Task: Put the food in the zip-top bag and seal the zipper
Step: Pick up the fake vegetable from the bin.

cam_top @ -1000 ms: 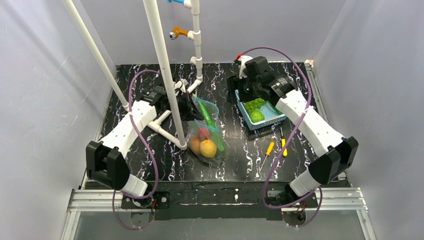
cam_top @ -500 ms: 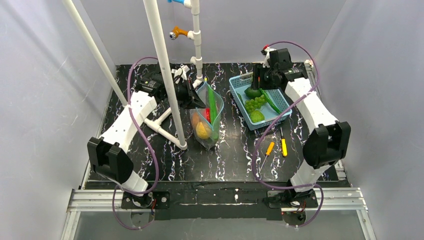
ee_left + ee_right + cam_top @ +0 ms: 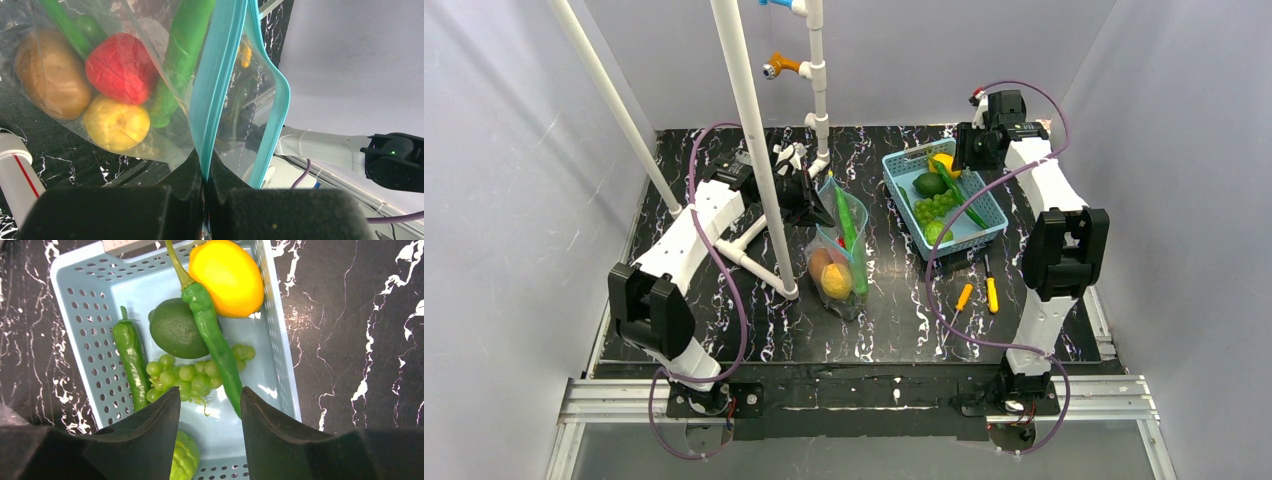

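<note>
The clear zip-top bag point(image 3: 839, 262) hangs upright at mid-table. My left gripper point(image 3: 204, 167) is shut on one side of its teal zipper point(image 3: 216, 85), and the mouth gapes open. Inside the bag are a brown fruit point(image 3: 50, 75), a red piece point(image 3: 120, 67), a yellow fruit point(image 3: 115, 122) and a green pod point(image 3: 182, 50). My right gripper point(image 3: 210, 392) hovers open over the basket point(image 3: 90, 300) with nothing between its fingers. More food lies in the basket: a yellow fruit point(image 3: 227, 277), a dark green fruit point(image 3: 172, 332), grapes point(image 3: 192, 375), long green pods point(image 3: 215, 345) and a bumpy green fruit point(image 3: 184, 460).
An orange-handled and a yellow-handled screwdriver lie in front of the light-blue basket point(image 3: 902, 165). A white pipe frame point(image 3: 749, 130) stands slanted beside the left arm, close to the bag. The side walls are close, and the right arm point(image 3: 1044, 190) is folded near the right one.
The right gripper has drawn back toward the far right corner, uncovering the basket, and its jaws have narrowed. The left gripper has kept the bag hanging upright.
</note>
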Robot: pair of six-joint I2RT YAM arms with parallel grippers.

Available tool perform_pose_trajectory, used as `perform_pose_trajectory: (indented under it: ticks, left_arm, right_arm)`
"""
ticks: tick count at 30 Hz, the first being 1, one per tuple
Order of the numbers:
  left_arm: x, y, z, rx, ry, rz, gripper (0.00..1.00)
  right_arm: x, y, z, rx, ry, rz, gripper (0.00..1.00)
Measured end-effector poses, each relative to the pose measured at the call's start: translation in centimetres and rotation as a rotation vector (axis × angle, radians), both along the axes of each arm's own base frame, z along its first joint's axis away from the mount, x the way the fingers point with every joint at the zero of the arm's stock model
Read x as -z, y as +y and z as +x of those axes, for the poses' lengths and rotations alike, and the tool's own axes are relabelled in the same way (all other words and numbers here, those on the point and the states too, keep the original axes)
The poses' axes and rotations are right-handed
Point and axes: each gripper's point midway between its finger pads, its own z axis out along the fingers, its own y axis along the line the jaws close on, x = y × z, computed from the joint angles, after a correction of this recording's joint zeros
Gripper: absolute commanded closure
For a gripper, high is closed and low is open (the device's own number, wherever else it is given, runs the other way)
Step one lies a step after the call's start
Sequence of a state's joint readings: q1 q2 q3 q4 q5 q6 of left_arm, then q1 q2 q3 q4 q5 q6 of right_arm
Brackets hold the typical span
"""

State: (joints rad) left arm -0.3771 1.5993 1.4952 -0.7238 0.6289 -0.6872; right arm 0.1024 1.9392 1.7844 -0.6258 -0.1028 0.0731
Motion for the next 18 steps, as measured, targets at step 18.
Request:
perform_pose_trajectory:
  ticks: [18]
  left_arm:
    - [1.0,-1.2,1.1,-0.003,0.038,-0.040,1.00]
  right_arm:
    - [3.1,-0.2,-1.3,-0.021,0.077,0.005,0.35]
